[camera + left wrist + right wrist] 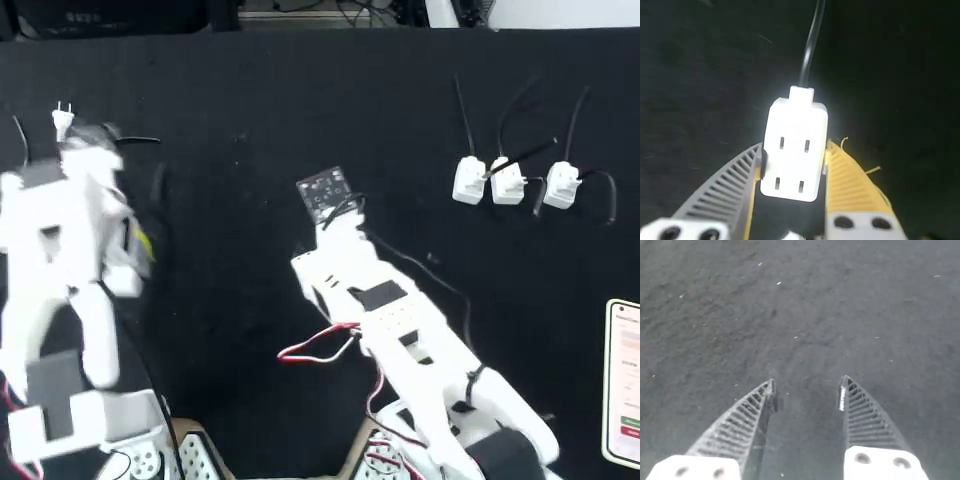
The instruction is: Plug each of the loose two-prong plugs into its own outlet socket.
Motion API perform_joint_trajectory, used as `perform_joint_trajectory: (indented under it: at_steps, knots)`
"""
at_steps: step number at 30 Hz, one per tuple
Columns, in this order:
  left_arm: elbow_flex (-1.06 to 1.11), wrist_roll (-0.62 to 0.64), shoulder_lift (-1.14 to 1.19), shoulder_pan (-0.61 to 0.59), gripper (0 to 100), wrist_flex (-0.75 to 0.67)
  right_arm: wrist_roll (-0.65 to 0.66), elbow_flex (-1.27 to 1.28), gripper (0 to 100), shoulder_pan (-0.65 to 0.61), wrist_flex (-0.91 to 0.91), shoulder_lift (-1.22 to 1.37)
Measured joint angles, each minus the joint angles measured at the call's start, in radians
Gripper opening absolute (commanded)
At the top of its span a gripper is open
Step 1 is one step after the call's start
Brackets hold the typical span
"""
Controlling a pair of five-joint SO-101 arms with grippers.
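- While the left gripper [795, 149] is clenched on a white socket block [795, 125] at the far left, with the block's cord running away from the fingers, the right gripper [807, 385] hangs released over the bare black table [865, 300] mid-scene.
- Three white corded pieces [507, 182] lie in a row at the far right, cords pointing far; the right gripper is nearer them.
- Two prongs [62, 113] show beyond the left arm, pointing far.
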Motion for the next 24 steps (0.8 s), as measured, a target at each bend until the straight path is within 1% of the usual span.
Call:
perform_joint_trajectory:
  at_steps: [2, 4, 6, 8, 13, 19, 22, 24]
  knots:
    - [0.135, 0.0, -0.054, 0.072, 9, -0.058, 0.0, 0.0, 18.8, 0.012, 0.002, -0.009]
    - [0.233, 0.0, -0.097, 0.143, 18, -0.106, 0.0, 0.0, 18.8, 0.014, 0.002, -0.009]
    - [0.296, 0.0, -0.127, 0.192, 26, -0.137, 0.0, 0.0, 18.8, 0.012, 0.002, -0.009]
    - [0.316, -0.026, -0.149, 0.212, 30, -0.143, 0.0, 0.0, 18.8, 0.012, 0.002, -0.009]
    - [0.318, -0.104, -0.204, 0.212, 27, -0.143, 0.0, 0.0, 18.8, 0.012, 0.002, -0.009]
    - [0.318, -0.175, -0.273, 0.163, 27, -0.146, 0.0, 0.0, 18.8, 0.012, 0.002, -0.009]
    - [0.318, -0.219, -0.298, 0.092, 27, -0.152, 0.0, 0.0, 18.8, 0.012, 0.002, -0.009]
    - [0.318, -0.253, -0.302, 0.025, 27, -0.164, 0.0, 0.0, 18.8, 0.012, 0.002, -0.009]
